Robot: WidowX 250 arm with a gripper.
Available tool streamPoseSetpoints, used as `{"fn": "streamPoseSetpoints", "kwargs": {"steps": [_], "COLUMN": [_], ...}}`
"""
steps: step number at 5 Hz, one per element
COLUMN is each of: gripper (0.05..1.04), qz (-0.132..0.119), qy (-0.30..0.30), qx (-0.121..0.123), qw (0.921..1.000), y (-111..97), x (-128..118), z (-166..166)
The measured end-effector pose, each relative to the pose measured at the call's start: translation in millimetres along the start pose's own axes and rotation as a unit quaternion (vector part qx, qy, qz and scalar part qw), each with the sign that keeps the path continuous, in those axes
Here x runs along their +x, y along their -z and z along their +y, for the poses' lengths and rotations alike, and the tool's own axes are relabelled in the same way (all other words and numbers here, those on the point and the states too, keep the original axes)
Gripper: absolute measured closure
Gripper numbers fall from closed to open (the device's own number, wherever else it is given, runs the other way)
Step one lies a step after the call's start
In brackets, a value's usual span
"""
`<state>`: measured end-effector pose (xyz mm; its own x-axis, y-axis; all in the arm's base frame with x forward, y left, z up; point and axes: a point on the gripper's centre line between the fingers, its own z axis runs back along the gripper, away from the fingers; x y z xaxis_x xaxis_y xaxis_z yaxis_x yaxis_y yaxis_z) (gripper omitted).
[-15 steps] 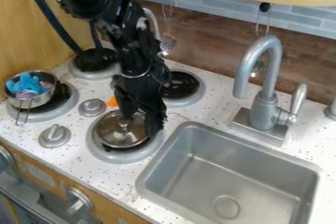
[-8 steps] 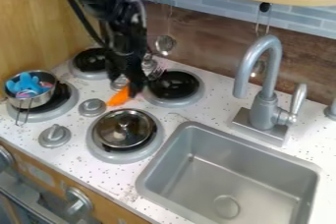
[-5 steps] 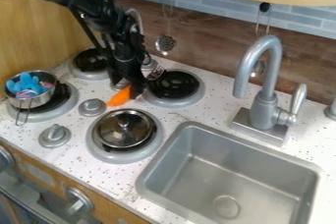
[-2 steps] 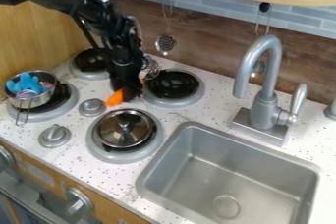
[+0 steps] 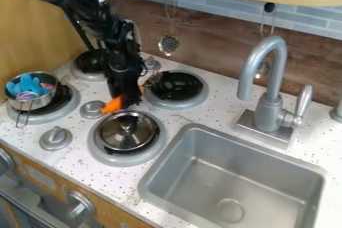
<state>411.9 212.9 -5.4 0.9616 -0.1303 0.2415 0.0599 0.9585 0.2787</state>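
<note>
The black gripper [image 5: 125, 101] hangs low over the counter between the burners, just behind the lidded pan. It is shut on a fork with an orange handle [image 5: 111, 105]. The handle's end sticks out to the gripper's left, close to a grey knob, and the metal head [image 5: 154, 78] points up and right toward the back right burner. Part of the fork is hidden by the gripper. A metal pan with a shiny lid [image 5: 126, 131] sits on the front right burner.
At left, a small pot [image 5: 45, 101] with a blue toy [image 5: 27, 85] inside stands on a burner. A grey knob [image 5: 93, 109] is beside the handle. At right are the sink [image 5: 230, 172] and faucet [image 5: 268, 87]. Utensils hang behind.
From over the lidded pan, the gripper has gone back to the orange-handled fork. The fork has since shifted slightly left and toward the front with it, its head rising and then dipping.
</note>
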Motion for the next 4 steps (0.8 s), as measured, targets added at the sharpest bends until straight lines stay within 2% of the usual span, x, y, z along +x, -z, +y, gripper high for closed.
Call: {"fn": "streamPoseSetpoints", "kwargs": {"steps": [1, 2, 3, 4], "gripper": [0.635, 0.635, 0.635, 0.635], "qz": [-0.032, -0.074, -0.092, -0.098], "qy": [0.023, 0.062, 0.126, 0.159], "qx": [0.007, -0.024, -0.044, -0.054], "qw": [0.9992, 0.9951, 0.9869, 0.9809], "y": [-33, -60, -65, -65], "x": [12, 34, 46, 48], "z": [-12, -49, -98, -132]}}
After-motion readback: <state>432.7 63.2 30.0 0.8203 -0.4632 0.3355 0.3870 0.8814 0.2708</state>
